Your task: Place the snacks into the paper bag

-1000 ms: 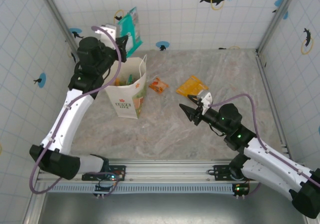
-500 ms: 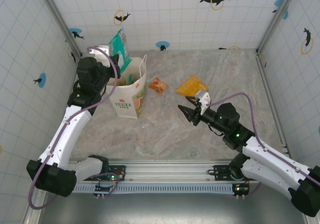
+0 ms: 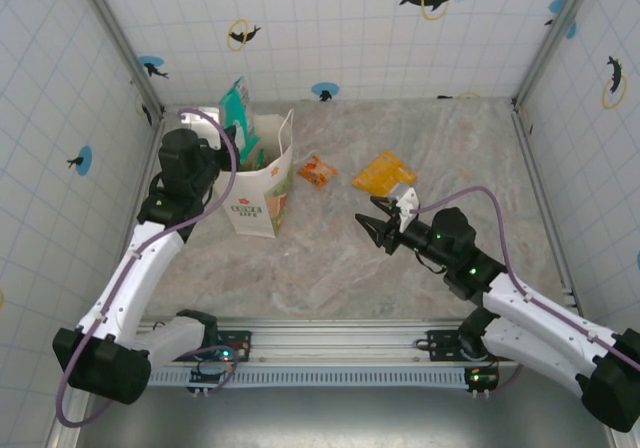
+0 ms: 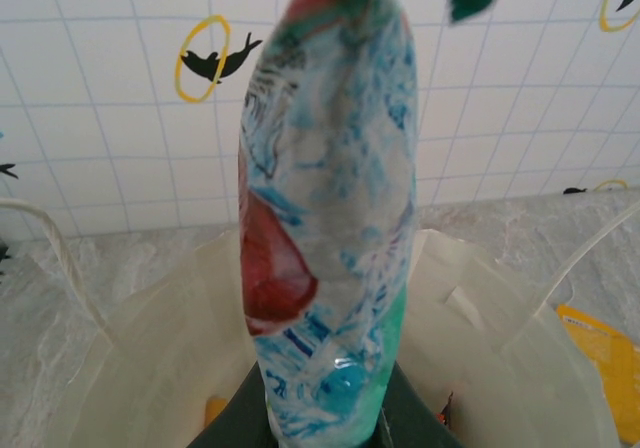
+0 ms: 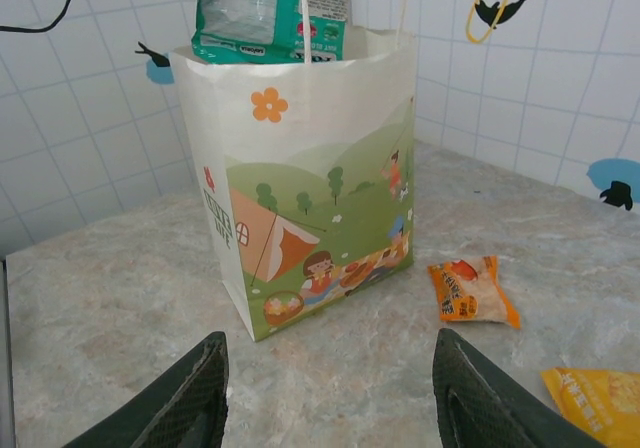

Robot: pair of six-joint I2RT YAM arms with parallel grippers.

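The left arm had brought the green packet (image 3: 237, 105) down from high above the paper bag (image 3: 262, 196) to its open mouth within the last second; the right arm had barely shifted. The packet's top was cut off in the left wrist view, and in the right wrist view its lower edge (image 5: 268, 40) sat just behind the bag's front rim (image 5: 300, 63). How far in it reached could not be told.

The left tool (image 4: 325, 423), its fingertips mostly hidden by the packet, was clamped narrowly on the packet's near end. The right tool (image 5: 330, 398) hung above the counter (image 3: 330, 258) with its jaws about half apart, holding nothing.

The bag stood upright, and a scrap of orange (image 4: 214, 409) showed inside it, too cut off to identify. A small orange packet (image 3: 318, 171) lay just beside the bag, and a yellow-orange packet (image 3: 384, 172) lay farther right.
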